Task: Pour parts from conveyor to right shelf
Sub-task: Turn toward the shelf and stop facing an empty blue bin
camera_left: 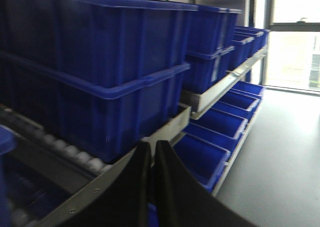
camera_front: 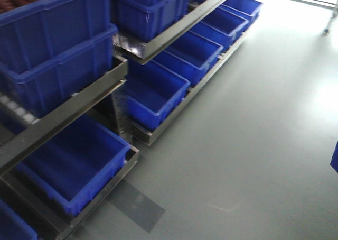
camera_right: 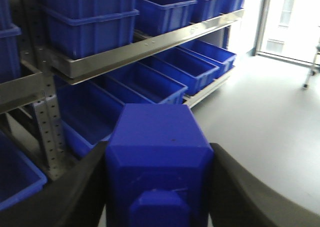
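Here the right pincer (camera_right: pixel 157 189) is shown clamped on a single blue part (camera_right: pixel 157 147). The part is held between the two dark fingers (camera_right: pixel 75 192), with its small square knob turned toward the camera. The right shelf (camera_right: pixel 135 52) is seen ahead and to the left of this pincer. Its open blue bins (camera_right: pixel 150 84) lie ahead of the part and well apart from it, and grey floor (camera_right: pixel 260 127) lies ahead and to the right.

The left pincer (camera_left: pixel 152 149) is shown with its jaws pressed together and nothing between them. A row of grey rollers (camera_left: pixel 75 154) lies just beyond its tips, beneath one of the bins. Apart from these rollers, a conveyor is shown in none of the views.

The delivery step is judged to be in hand, with the part not yet over any bin. Three hazards are noted:
- If the part is released short of a bin, it would be dropped on the floor.
- If the approach is made too high, the part or a finger could be struck against the shelf's steel rail.
- The grip appears to be taken on the flat sides only, though the contact is partly hidden, so slipping during a tilt is possible.
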You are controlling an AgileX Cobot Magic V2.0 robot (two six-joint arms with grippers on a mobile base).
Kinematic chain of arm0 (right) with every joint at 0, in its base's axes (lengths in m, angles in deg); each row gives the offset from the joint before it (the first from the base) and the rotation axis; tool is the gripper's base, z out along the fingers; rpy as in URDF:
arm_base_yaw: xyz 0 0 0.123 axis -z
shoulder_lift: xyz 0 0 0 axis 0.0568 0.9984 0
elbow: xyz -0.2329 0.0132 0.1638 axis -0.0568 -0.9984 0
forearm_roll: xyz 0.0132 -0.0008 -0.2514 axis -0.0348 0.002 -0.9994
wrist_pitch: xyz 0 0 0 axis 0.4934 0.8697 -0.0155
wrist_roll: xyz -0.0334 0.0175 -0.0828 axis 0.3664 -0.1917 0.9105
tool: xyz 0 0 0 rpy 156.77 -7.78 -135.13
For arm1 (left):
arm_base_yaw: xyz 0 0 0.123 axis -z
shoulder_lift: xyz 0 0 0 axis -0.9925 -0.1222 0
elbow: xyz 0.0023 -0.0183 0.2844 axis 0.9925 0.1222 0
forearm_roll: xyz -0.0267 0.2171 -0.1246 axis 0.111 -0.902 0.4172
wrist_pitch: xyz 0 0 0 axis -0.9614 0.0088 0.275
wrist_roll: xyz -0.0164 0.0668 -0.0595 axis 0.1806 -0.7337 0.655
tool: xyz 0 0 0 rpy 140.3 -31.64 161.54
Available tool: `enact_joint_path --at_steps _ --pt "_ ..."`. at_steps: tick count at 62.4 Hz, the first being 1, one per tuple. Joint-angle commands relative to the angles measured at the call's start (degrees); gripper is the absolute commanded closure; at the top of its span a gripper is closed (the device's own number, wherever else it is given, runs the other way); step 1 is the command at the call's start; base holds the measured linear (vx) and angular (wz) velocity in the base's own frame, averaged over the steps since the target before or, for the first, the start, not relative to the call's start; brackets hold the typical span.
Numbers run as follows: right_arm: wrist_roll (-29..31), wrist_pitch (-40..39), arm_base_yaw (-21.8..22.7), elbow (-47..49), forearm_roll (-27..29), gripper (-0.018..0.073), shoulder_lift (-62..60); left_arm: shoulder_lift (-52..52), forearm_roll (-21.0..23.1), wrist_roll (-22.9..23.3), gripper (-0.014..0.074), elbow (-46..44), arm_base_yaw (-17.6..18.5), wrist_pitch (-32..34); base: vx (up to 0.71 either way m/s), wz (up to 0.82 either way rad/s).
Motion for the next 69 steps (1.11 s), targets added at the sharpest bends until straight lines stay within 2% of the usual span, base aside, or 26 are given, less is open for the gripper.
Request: enact_joint_path --at_steps 1,29,69 --pt "0.3 -4.5 -0.1 1.7 0.1 0.0568 0.5 0.8 0.2 0.2 0.0603 1.8 0.0 4.3 0.24 0.91" --pt "0.3 -4.5 -0.1 1.7 0.1 0.0568 0.5 0.8 0.2 0.2 0.0603 1.8 0.0 4.3 0.21 0.8" --pt "0.3 -4.5 -0.1 1.7 0.1 0.0568 0.5 0.8 0.2 0.2 0.0603 1.8 0.0 4.3 0.14 0.59"
